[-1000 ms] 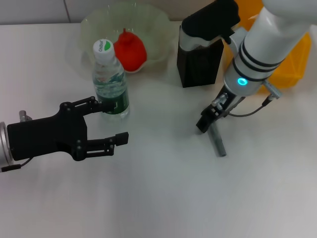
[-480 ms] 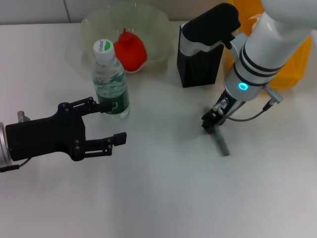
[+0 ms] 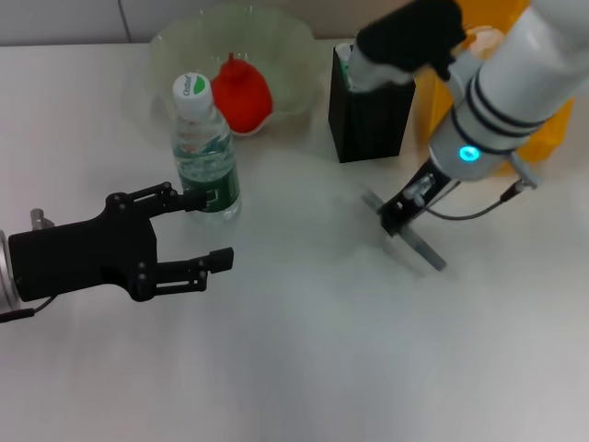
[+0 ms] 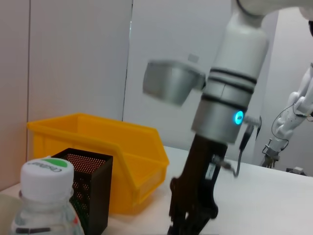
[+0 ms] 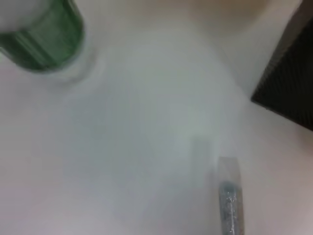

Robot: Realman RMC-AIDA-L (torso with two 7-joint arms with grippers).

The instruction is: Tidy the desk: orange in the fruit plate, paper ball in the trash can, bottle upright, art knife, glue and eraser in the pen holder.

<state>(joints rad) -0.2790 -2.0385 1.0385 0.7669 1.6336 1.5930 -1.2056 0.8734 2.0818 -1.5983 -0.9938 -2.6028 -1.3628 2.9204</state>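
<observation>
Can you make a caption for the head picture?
Right gripper grips the knife near the holder; left gripper waits open.

One bottle — one orange

A white desk fills nearly the whole head view — smooth, matte, evenly lit, with only soft shadows on it. Along the edge from ten to twelve o'clock a strip of pale grey wall shows, crossed by one dark vertical seam. The left wrist view shows more of the room behind the desk: flat light-grey wall panels split by thin vertical joints — plain, with diffuse indoor light.
</observation>
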